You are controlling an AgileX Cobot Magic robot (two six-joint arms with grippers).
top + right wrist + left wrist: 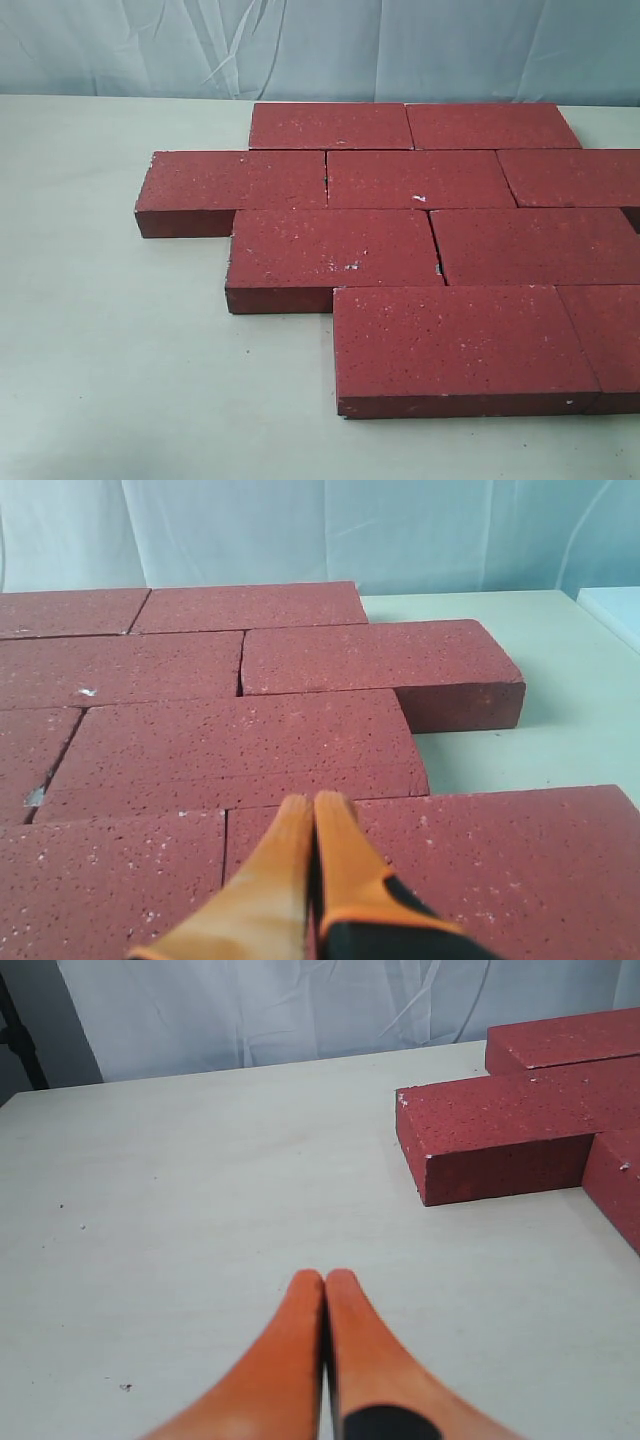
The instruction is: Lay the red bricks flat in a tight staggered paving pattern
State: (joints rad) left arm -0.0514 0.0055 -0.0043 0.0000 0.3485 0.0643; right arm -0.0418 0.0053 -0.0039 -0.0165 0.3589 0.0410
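Red bricks [420, 180] beneath closed right gripper [313, 805].

Pale table [120, 350], matte top with a few dark specks. Red bricks [420, 180] lie flat directly on it in four staggered rows, visible count 2-3-2-2, edges butted, with thin gaps at a couple of joints. The block runs off the exterior view's right edge.

Bricks [420, 180] flat on table [120, 380], 4 rows w/ staggered joints
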